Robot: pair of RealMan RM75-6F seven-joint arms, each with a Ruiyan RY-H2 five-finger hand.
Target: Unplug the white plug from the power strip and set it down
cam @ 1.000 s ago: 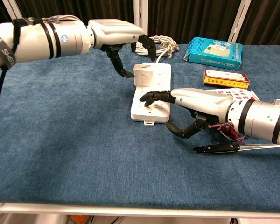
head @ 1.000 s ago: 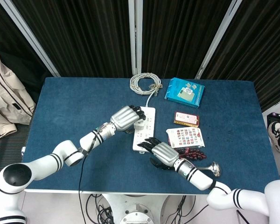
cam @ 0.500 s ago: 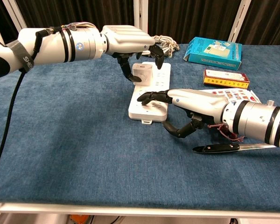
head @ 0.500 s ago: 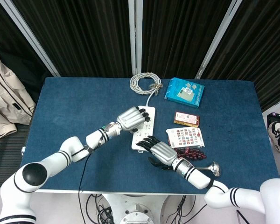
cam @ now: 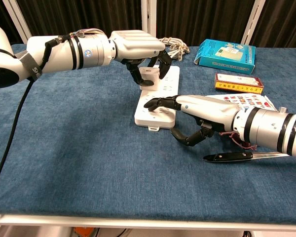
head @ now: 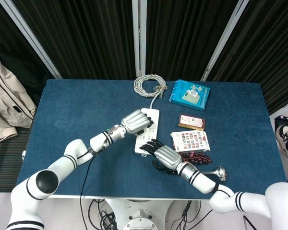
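The white power strip (cam: 157, 101) (head: 145, 134) lies mid-table with the white plug (cam: 149, 77) standing in its far half. My left hand (cam: 137, 45) (head: 134, 121) reaches over from the left and grips the plug, thumb on its left side and fingers on its right. The plug sits in the strip. In the head view the hand hides the plug. My right hand (cam: 200, 111) (head: 164, 155) lies palm-down at the strip's near end, fingers spread, fingertips pressing on the strip's top, thumb curled below beside it. It holds nothing.
The strip's coiled white cable (head: 150, 85) lies at the table's back. To the right are a blue box (cam: 226, 55), a red and yellow box (cam: 239, 83), a printed card (cam: 249, 101), and a black-handled ladle (cam: 237, 156) just under my right forearm.
My left hand came down over the plug and its fingers closed around it. The strip slid slightly left. My right hand stayed pressed on the strip's near end.
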